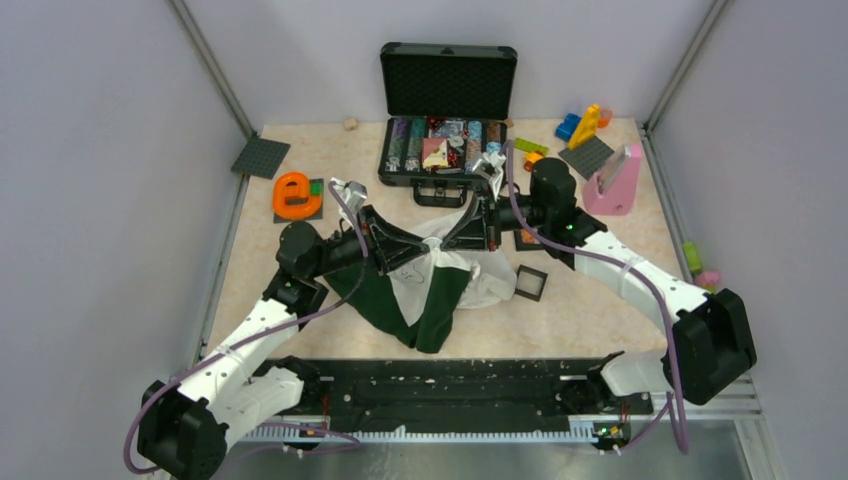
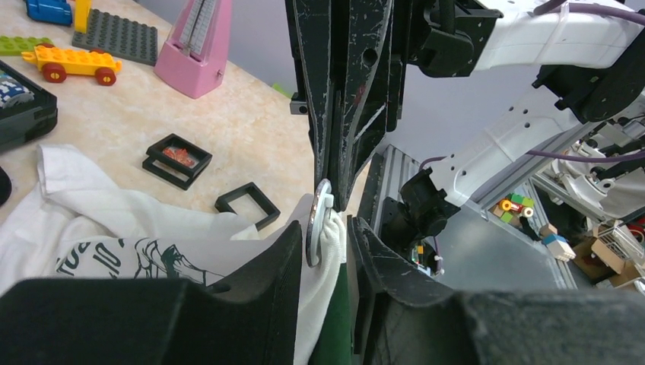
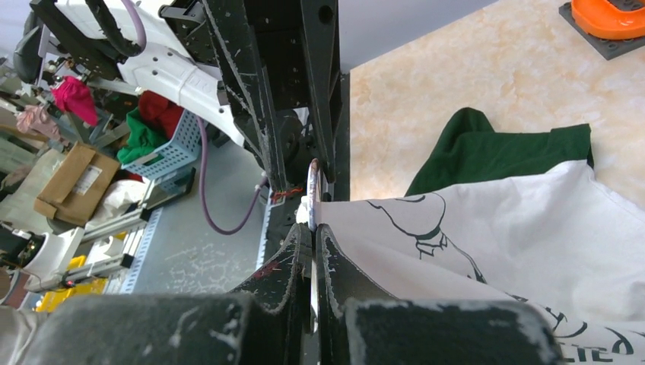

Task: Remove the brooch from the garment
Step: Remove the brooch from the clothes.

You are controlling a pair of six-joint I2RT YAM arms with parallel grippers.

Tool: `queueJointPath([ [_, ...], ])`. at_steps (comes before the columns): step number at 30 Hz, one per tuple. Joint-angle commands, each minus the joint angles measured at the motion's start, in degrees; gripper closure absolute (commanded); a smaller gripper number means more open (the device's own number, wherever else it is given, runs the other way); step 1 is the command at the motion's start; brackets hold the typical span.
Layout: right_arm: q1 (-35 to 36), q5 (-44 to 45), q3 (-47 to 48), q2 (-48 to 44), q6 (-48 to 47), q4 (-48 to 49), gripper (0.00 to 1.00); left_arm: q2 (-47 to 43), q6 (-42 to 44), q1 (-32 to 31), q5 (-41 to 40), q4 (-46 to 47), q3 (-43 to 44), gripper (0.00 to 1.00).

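Note:
The garment (image 1: pixel 440 290), white with a black print over dark green, lies mid-table and also shows in the left wrist view (image 2: pixel 114 228) and the right wrist view (image 3: pixel 532 228). Both grippers meet at a raised bunch of its white cloth. The brooch (image 2: pixel 319 220) shows only edge-on, as a thin round pale disc on that bunch; its face and colour are hidden. My right gripper (image 3: pixel 312 228) is shut on the disc's (image 3: pixel 312 179) rim. My left gripper (image 2: pixel 325 228) is closing on the cloth just under the disc. In the top view, the left gripper (image 1: pixel 424 246) and right gripper (image 1: pixel 446 240) are tip to tip.
A small black tray (image 2: pixel 177 158) holding orange-red bits and an empty black square frame (image 2: pixel 247 205) lie right of the garment. An open chip case (image 1: pixel 447 150) stands behind. An orange "e" (image 1: pixel 293 195) is far left, with a pink metronome (image 1: pixel 615 180) and toy bricks (image 1: pixel 585 125) far right.

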Motion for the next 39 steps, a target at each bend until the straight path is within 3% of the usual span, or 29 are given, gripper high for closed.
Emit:
queueJointPath([
  [1, 0.82, -0.68, 3.59, 0.03, -0.35, 0.15, 1.00, -0.94, 1.54, -0.16, 0.69, -0.23, 0.32, 0.68],
  [8, 0.82, -1.47, 3.89, 0.39, -0.27, -0.21, 1.00, -0.82, 2.11, -0.14, 0.89, -1.15, 0.38, 0.75],
  [12, 0.82, -1.94, 3.83, 0.42, -0.43, -0.44, 1.00, -0.64, 2.19, -0.17, 1.12, -1.26, 0.74, 0.99],
  [17, 0.82, -1.86, 3.19, -0.03, -0.07, 0.70, 1.00, -0.52, 1.87, -0.15, 1.51, -1.26, 0.74, 1.00],
  [19, 0.82, -0.90, 1.37, -0.80, 2.33, 4.14, 0.82, -1.15, 1.57, -0.12, 0.19, -0.80, 0.01, 1.00],
  [22, 1.35, 1.69, -3.11, -3.55, 6.24, 13.14, 0.65, -2.63, -0.34, -0.17, -2.03, 2.33, -2.02, 1.00],
  [28, 2.20, 5.49, -6.73, -5.58, 5.74, 16.26, 0.62, -3.36, -4.75, -0.17, -2.74, 9.76, -4.59, 1.00],
  [32, 2.31, 8.28, -8.36, -6.01, 4.98, 17.29, 0.51, -3.43, -6.02, -0.17, -1.64, 11.48, -4.60, 1.00],
  [39, 2.81, 9.56, -8.90, -4.36, 4.42, 18.53, 0.41, -3.54, -6.28, -0.16, -1.03, 11.91, -4.44, 1.00],
])
